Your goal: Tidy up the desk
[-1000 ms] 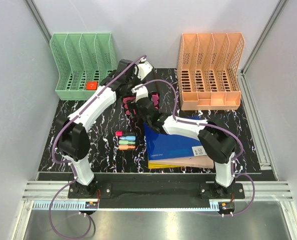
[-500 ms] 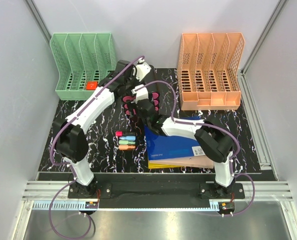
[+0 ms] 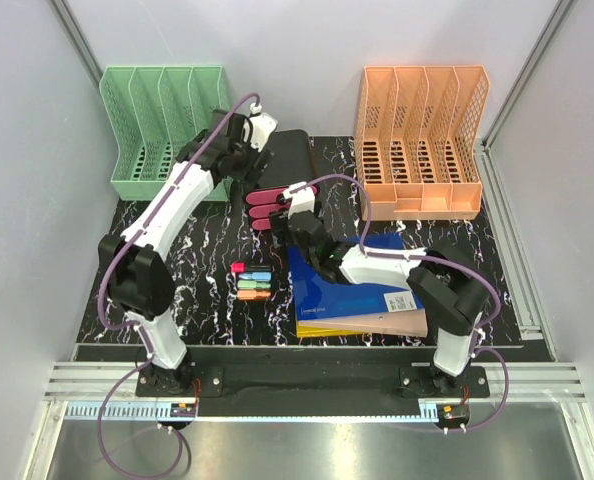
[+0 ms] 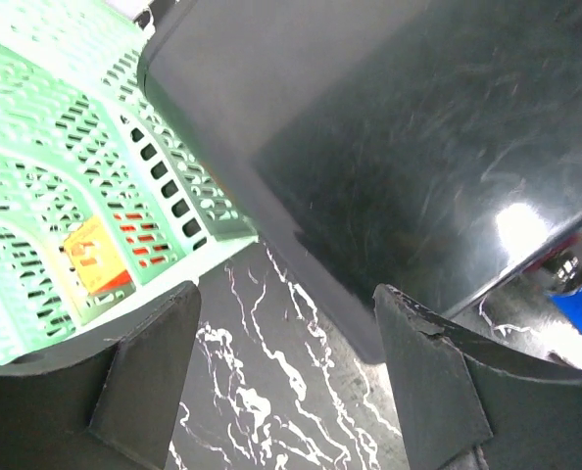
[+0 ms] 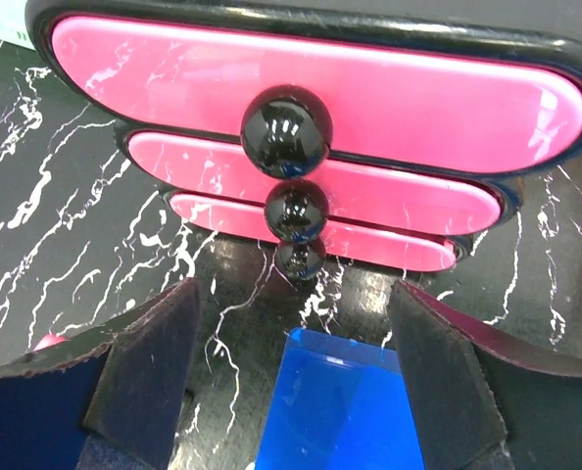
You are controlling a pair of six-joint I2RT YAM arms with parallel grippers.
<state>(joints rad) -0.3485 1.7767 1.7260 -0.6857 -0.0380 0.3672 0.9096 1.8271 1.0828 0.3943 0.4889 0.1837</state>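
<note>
Tabletop (image 3: 217,300), black w/ white marble veining, running from black front rail (image 3: 307,352) back to far wall. Nearest on it, right of centre: stack of flat books (image 3: 362,322), glossy blue cover (image 3: 342,290) on top, yellow and tan edges showing under. Just left of stack: row of four short highlighters (image 3: 251,282), pink, blue, green, orange, lying side by side.

Past these, right jaws apart, nothing betw. them, hovering over far corner of blue cover and aimed at small black drawer unit w/ three pink fronts (image 3: 293,158). Round black knobs (image 5: 285,130) facing near side. Left jaws apart and empty too, high over bare marble at unit's far-left corner, near mint-green mesh file rack (image 3: 152,120). Small orange-red item (image 4: 95,262) visible thru its mesh. Far right: peach-orange mesh file rack (image 3: 422,120).

Step in hand, prob.: reaching w/ right jaws for a drawer knob. Not done yet, w/ unit close to far edge and neither arm gripping it. Next, likely: close right jaws on knob w/o nudging unit. Calls for right arm (image 3: 377,262) to come up to pink fronts first.

Room: gap betw. racks mostly taken by unit, tight on left by green rack wall. Open marble either side of stack. Grey side walls (image 3: 37,200) close to both racks.
</note>
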